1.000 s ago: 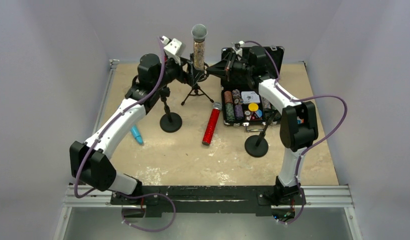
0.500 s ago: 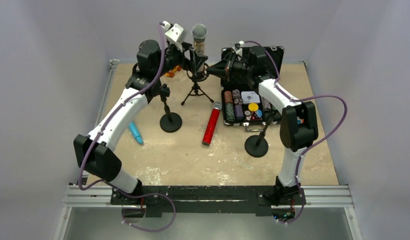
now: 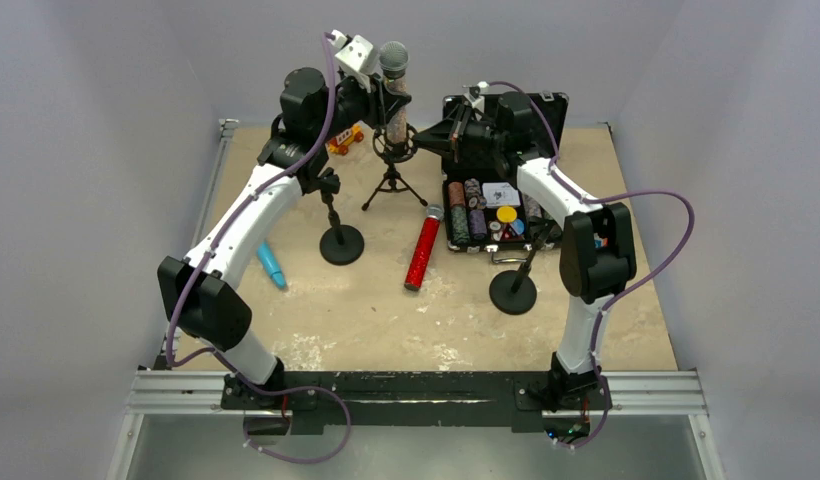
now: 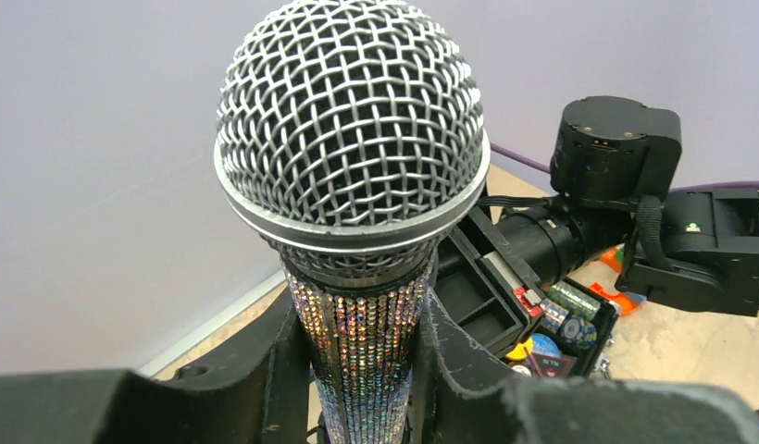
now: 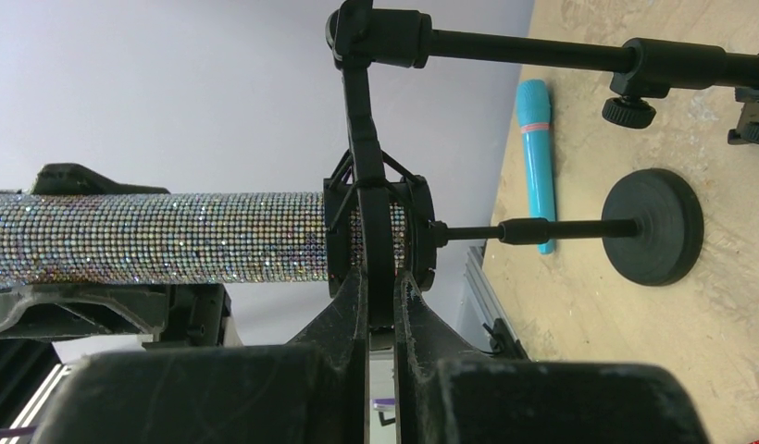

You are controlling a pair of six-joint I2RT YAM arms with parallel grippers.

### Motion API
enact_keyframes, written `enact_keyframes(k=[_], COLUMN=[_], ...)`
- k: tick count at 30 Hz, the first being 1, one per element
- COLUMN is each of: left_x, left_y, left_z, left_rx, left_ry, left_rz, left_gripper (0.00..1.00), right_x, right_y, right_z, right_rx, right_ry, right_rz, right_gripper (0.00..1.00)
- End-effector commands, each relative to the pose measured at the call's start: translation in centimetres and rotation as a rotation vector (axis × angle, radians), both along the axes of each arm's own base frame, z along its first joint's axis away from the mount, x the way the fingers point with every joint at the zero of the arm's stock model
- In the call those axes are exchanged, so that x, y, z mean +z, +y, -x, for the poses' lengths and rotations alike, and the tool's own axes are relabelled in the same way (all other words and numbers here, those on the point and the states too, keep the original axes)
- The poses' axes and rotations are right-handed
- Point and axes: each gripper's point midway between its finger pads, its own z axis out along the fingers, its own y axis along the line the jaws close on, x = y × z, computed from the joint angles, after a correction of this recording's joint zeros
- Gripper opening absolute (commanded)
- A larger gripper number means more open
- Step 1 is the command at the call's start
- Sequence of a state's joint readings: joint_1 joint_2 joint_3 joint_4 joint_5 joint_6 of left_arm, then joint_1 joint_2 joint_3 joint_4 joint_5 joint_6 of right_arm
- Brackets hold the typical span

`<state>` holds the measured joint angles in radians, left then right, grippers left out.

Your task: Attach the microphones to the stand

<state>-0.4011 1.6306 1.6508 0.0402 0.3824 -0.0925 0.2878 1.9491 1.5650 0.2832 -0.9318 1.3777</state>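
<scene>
The silver-glitter microphone (image 3: 393, 88) stands upright in the clip of a small tripod stand (image 3: 392, 186) at the back of the table. My left gripper (image 3: 383, 97) (image 4: 367, 324) is shut on its glitter body (image 4: 365, 344), just under the grey mesh head (image 4: 351, 120). My right gripper (image 3: 428, 134) (image 5: 380, 282) is shut on the stand's black clip (image 5: 374, 217), with the silver body (image 5: 163, 238) running through it. The red-glitter microphone (image 3: 423, 250) lies mid-table. The light-blue microphone (image 3: 273, 266) (image 5: 536, 157) lies to the left.
Two round-base stands (image 3: 341, 243) (image 3: 513, 290) are on the table, one (image 5: 653, 227) near the blue microphone. An open black case of poker chips (image 3: 486, 215) (image 4: 552, 319) sits behind the right arm. A small orange toy (image 3: 344, 137) lies at the back left.
My left gripper has climbed up the silver microphone to just below its head and closed on the body. The right gripper has kept its hold on the clip.
</scene>
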Motion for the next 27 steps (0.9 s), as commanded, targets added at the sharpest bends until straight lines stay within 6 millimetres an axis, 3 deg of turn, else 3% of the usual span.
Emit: enact_keyframes(k=[1, 2, 9, 12, 16, 20, 23, 27], left_x=[1.1, -0.2, -9.5, -12.0, -14.0, -15.4, -15.3, -15.3], left_y=[0.3, 0.3, 0.8, 0.7, 0.4, 1.8, 2.7, 2.3], left_z=[-0.1, -0.3, -0.2, 0.1, 0.4, -0.7, -0.9, -0.9], left_rx=[0.003, 0.003, 0.022, 0.015, 0.008, 0.099, 0.174, 0.172], left_ry=[-0.054, -0.030, 0.110, 0.151, 0.216, 0.415, 0.545, 0.643], left_rz=[-0.019, -0.037, -0.100, -0.085, -0.061, 0.017, 0.029, 0.019], left_gripper=[0.06, 0.00, 0.00, 0.00, 0.00, 0.00, 0.00, 0.00], right_x=[5.1, 5.2, 6.8, 7.4, 7.2, 6.9, 6.0, 5.6], right_y=[-0.2, -0.2, -0.2, -0.2, -0.3, -0.5, -0.7, -0.9], right_z=[1.7, 1.8, 2.4, 2.7, 2.7, 2.5, 2.2, 2.0], right_rx=[0.023, 0.029, 0.056, 0.064, 0.064, 0.052, 0.043, 0.035], right_ry=[-0.098, -0.101, -0.104, -0.108, -0.095, -0.097, -0.080, -0.076], right_rz=[-0.060, -0.064, -0.111, -0.123, -0.128, -0.116, -0.102, -0.097], right_gripper=[0.00, 0.00, 0.00, 0.00, 0.00, 0.00, 0.00, 0.00])
